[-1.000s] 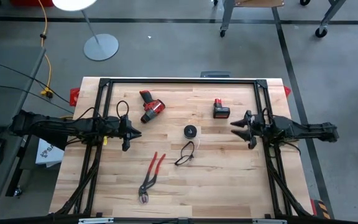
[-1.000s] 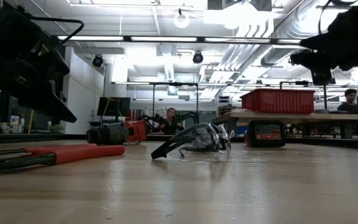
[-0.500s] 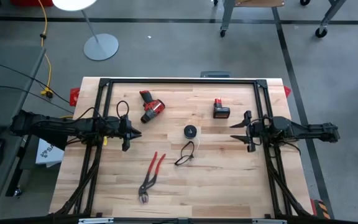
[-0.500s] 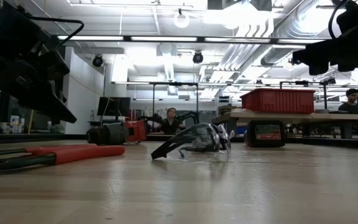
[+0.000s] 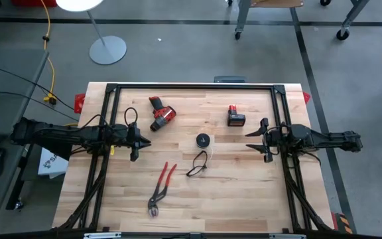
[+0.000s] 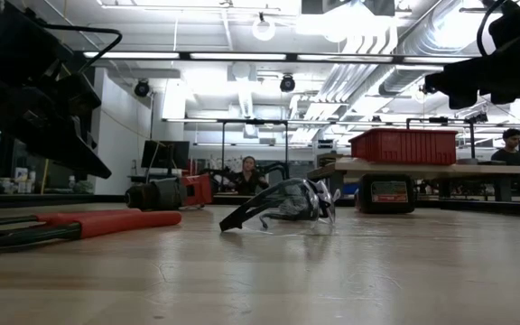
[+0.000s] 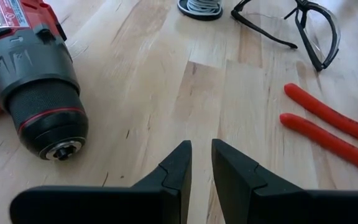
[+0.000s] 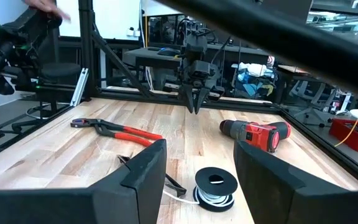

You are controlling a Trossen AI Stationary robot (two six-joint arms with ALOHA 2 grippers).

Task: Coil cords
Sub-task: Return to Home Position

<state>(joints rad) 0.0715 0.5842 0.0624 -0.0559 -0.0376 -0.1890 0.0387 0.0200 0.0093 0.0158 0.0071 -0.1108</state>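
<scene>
My right fingers (image 8: pixel 194 168), partly open, are holding still, facing the spool (image 8: pixel 216 186); left fingers (image 7: pixel 201 163), nearly together, are waiting.

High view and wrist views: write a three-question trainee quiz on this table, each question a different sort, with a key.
1. True or false: the black spool lies between the two grippers, held by neither.
2. Multiple choice: which item lies closest beside the spool? A) safety glasses B) red-handled pliers C) red drill
3. Fill in: the right gripper has its jaws ____, pointing toward the spool.

Key: 1 true; 2 A; 3 open. The left gripper waits over bare wood near the drill, jaws slightly apart and empty.
</scene>
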